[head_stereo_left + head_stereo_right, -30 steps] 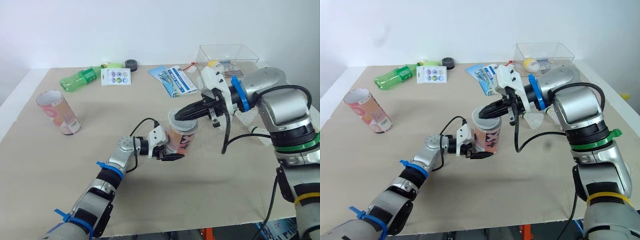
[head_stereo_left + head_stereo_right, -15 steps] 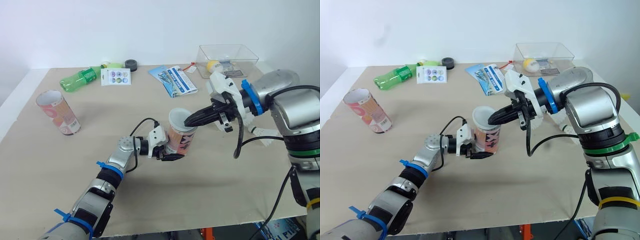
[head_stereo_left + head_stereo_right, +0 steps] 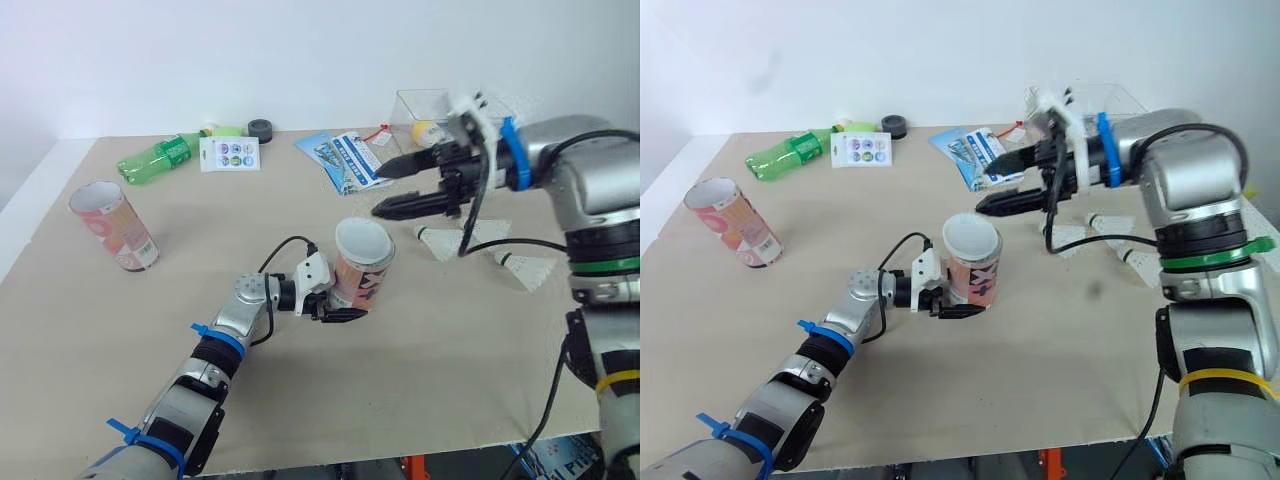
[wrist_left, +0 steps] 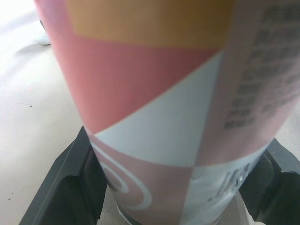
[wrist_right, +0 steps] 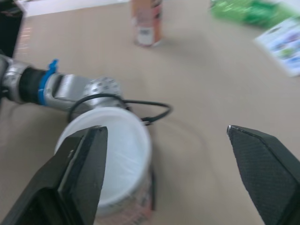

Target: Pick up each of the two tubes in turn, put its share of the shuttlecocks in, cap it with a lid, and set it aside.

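A pink and white tube stands upright mid-table with my left gripper shut on its lower part; its fingers press on both sides of the tube. A white lid-like disc covers its mouth. My right gripper hangs open above and behind the tube, holding nothing. A second tube stands with its mouth uncovered at the far left. Three white shuttlecocks lie on the table to the right.
Along the back edge lie a green bottle, a sticker card, a small dark round lid and a blue leaflet. A clear box stands at the back right behind my right arm.
My right gripper has opened and pulled up and back from the held tube's mouth, which now shows white. The left gripper and tube have stayed put.
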Robot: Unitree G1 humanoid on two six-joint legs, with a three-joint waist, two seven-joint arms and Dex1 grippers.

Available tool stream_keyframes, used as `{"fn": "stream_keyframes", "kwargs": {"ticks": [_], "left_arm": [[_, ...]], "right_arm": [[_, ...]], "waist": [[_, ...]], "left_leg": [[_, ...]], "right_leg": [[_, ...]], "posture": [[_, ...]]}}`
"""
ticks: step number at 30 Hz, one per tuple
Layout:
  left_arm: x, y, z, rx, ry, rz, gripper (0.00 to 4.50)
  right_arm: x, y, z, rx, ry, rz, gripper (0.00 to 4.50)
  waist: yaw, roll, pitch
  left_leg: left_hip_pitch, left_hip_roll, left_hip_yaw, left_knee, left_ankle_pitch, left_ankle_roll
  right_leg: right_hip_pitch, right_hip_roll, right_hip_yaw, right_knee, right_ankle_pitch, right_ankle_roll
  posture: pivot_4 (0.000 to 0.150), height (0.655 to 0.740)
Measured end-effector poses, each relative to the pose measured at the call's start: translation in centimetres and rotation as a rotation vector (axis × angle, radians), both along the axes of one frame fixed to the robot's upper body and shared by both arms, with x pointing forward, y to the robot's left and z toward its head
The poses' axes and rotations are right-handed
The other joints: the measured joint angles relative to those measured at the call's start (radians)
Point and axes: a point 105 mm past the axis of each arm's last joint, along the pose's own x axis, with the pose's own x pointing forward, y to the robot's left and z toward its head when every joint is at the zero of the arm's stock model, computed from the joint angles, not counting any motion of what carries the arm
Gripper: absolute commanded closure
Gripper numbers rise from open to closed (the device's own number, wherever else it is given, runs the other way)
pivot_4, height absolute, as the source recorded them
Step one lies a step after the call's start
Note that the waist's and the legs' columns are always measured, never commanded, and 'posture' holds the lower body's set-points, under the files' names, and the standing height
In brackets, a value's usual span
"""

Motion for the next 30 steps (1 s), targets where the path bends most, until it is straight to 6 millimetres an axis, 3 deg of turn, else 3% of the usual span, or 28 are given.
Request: {"fn": "stream_keyframes", "kwargs": {"ticks": [6,7,10,15,17,30], "left_arm": [[0.0,0.0,0.0,-0.002,0.0,0.001,1.21],[0.0,0.0,0.0,-0.002,0.0,0.003,1.21],[-0.1,0.0,0.0,-0.004,-0.002,0.006,1.21],[-0.1,0.0,-0.1,-0.006,-0.002,0.014,1.21],[0.0,0.0,-0.1,-0.006,0.001,0.016,1.21],[0.0,0.0,-0.1,-0.004,0.002,0.016,1.21]], "right_arm": [[0.0,0.6,-1.1,-0.041,0.031,0.024,0.06],[0.0,0.6,-1.2,-0.041,0.037,0.023,0.29],[0.0,0.5,-1.3,-0.042,0.047,0.028,1.22],[0.1,0.4,-1.6,-0.065,0.036,0.03,3.76],[0.1,0.4,-1.6,-0.066,0.041,0.038,4.45],[-0.1,0.0,-1.3,-0.114,-0.04,0.071,4.45]], "waist": [[0.0,0.0,0.0],[0.0,0.0,0.0],[0.0,0.0,0.0],[0.0,0.0,0.0],[0.0,0.0,0.0],[0.0,0.0,0.0]], "left_leg": [[0.0,0.0,0.0,0.0,0.0,0.0],[0.0,0.0,0.0,0.0,0.0,0.0],[0.0,0.0,0.0,0.0,0.0,0.0],[0.0,0.0,0.0,0.0,0.0,0.0],[0.0,0.0,0.0,0.0,0.0,0.0],[0.001,0.0,0.0,0.001,0.0,0.0]], "right_leg": [[0.0,0.0,0.0,0.0,0.0,0.0],[0.0,0.0,0.0,0.0,0.0,0.0],[0.0,0.0,0.0,0.001,0.0,0.0],[0.0,0.0,0.0,0.001,0.0,0.0],[0.0,0.0,0.0,0.001,0.0,0.0],[0.0,0.0,0.0,0.002,0.0,0.0]], "posture": [[0.15,0.74],[0.15,0.74],[0.15,0.74],[0.15,0.74],[0.15,0.74],[0.15,0.74]]}}
